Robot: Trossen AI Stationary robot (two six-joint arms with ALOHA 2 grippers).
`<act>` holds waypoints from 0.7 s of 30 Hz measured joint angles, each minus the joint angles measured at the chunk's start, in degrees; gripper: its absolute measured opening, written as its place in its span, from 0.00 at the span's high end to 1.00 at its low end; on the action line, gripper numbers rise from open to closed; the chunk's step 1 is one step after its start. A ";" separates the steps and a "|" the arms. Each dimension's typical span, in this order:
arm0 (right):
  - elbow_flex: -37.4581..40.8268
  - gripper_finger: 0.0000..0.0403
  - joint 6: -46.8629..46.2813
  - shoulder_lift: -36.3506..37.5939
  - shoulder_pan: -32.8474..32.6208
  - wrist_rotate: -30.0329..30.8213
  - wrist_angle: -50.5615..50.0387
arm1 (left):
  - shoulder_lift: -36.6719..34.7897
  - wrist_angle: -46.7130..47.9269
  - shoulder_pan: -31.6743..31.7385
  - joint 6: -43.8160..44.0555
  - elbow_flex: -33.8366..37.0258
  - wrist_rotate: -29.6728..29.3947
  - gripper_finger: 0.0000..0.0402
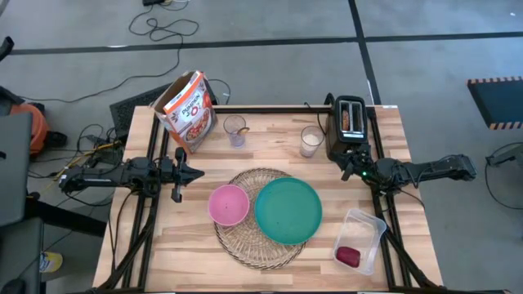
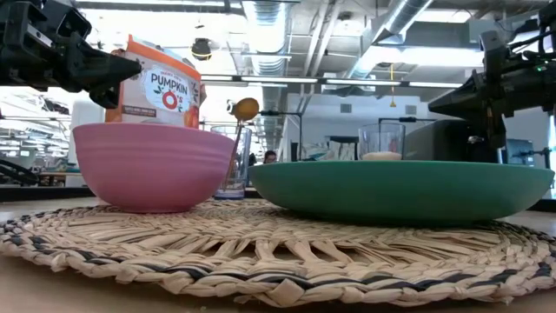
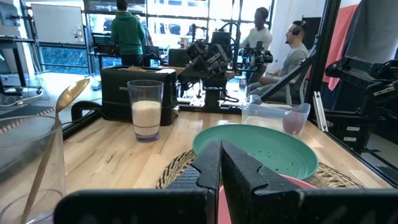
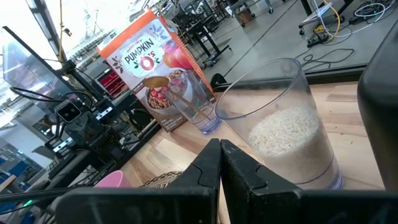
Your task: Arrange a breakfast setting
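While pink bowl (image 1: pixel 228 203) sits empty, clear tub (image 1: pixel 360 239) holds dark-red fruit (image 1: pixel 348 256)

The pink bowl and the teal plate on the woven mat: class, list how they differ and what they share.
The pink bowl is smaller across; the teal plate is wider. In the low view the bowl stands taller with steep sides, while the plate is shallow and low. The bowl sits on the mat's left part, the plate on its right. Both are round, upright and look empty.

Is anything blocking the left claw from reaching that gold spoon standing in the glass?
Nothing visible does. The left claw sits shut beside the pink bowl; bare table lies between it and the gold spoon in its glass.
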State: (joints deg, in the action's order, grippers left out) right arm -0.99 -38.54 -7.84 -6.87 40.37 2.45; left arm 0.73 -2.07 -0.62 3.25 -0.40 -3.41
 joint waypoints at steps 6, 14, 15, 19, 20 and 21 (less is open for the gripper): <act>0.01 0.91 0.00 0.00 0.01 0.00 -0.02 | 0.00 -1.77 0.02 2.49 0.00 -0.79 1.00; 0.01 0.91 0.00 -0.01 0.02 0.01 -0.02 | 0.00 -3.67 0.00 7.70 -0.03 1.56 1.00; 0.01 0.91 0.00 -0.02 0.02 0.01 -0.02 | 0.00 -3.46 -0.02 8.02 -0.22 1.99 1.00; -0.01 0.91 0.00 -0.02 0.00 0.01 0.01 | 0.06 -1.99 -0.15 8.74 -1.32 2.18 1.00; 0.01 0.91 0.00 -0.02 0.01 0.01 0.08 | 0.01 -2.24 -0.15 8.74 -1.60 2.34 1.00; 0.01 0.91 0.00 -0.02 0.01 0.01 0.16 | -0.02 -2.40 -0.15 8.65 -1.93 2.70 1.00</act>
State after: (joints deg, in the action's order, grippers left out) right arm -0.97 -38.54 -7.86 -6.86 40.38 2.61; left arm 0.71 -4.47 -0.78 11.90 -2.33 -0.71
